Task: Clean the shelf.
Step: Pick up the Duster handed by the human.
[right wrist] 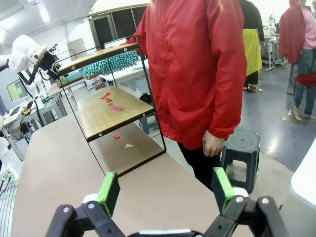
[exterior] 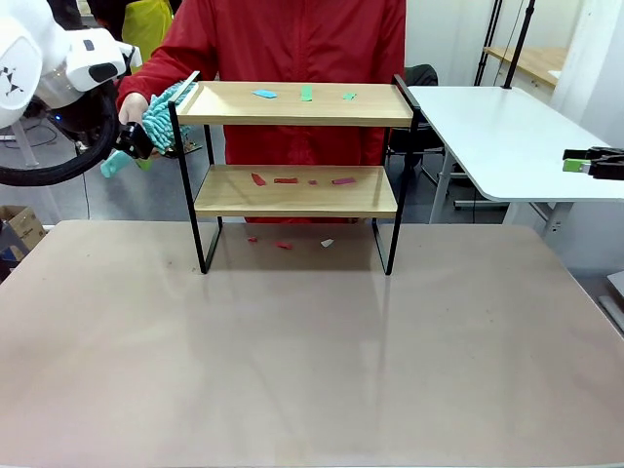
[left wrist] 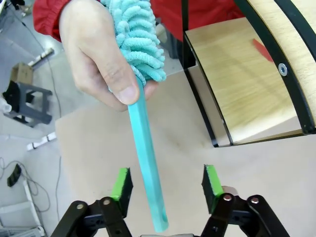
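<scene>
Left wrist view: shaggy teal duster (left wrist: 139, 39) (flat handle) inside parted left claw (left wrist: 167, 182).

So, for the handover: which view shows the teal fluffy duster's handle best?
Left wrist: the handle runs from the person's hand into the open left gripper. Front and right wrist show mainly its fluffy head.

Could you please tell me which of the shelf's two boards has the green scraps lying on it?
The upper board, which carries three green scraps; the lower board holds red and pink scraps instead.
</scene>
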You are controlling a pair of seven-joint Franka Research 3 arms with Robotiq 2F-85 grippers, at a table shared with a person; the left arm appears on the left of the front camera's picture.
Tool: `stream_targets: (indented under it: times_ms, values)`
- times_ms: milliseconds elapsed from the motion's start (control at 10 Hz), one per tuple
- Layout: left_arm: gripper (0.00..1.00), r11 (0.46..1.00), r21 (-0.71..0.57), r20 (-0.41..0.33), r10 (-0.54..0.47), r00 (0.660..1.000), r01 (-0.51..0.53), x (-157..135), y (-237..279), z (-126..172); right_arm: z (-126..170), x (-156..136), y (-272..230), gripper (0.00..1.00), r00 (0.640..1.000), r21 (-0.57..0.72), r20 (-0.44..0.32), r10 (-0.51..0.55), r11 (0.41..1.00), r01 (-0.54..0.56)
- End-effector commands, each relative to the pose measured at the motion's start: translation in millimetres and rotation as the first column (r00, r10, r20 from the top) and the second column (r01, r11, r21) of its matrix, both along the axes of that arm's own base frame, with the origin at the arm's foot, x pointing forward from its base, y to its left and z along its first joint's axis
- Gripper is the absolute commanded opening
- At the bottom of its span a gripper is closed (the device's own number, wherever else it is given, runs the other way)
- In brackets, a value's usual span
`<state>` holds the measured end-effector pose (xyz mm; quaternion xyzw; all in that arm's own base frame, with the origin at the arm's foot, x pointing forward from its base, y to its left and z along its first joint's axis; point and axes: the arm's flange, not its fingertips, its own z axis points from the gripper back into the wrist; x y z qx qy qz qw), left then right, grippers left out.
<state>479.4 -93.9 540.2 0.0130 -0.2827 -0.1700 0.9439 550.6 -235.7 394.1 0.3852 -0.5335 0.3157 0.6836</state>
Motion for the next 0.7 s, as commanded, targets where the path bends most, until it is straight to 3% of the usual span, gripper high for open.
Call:
stream_targets:
  times_ms: [0, 100, 200, 400, 600]
  values:
    - [0.0, 1.0, 0.012, -0.001, 0.023, 1.0, -0.023, 0.0, -0.9, 4.1, 2.4, 0.4, 0.9, 1.0, 1.0, -0.003, 0.004, 0.003, 1.0, -0.003]
    - [0.0, 1.0, 0.013, -0.002, 0.028, 1.0, -0.028, 0.4, -1.0, 5.6, 2.4, 0.4, 0.9, 1.0, 1.0, -0.003, 0.004, 0.003, 1.0, -0.003]
    - [0.15, 0.999, 0.02, -0.004, 0.031, 0.999, -0.031, 1.1, -1.9, 6.2, 2.4, 0.4, 0.9, 1.0, 1.0, -0.003, 0.004, 0.003, 1.0, -0.003]
    - [0.0, 0.999, 0.031, -0.009, 0.045, 0.999, -0.044, -0.2, -2.5, 5.2, 2.4, 0.4, 0.9, 1.0, 1.0, -0.003, 0.004, 0.003, 1.0, -0.003]
    - [0.0, 0.997, 0.035, -0.006, 0.062, 0.998, -0.062, 0.4, -2.0, 6.7, 2.4, 0.4, 0.9, 1.0, 1.0, -0.003, 0.004, 0.003, 1.0, -0.003]
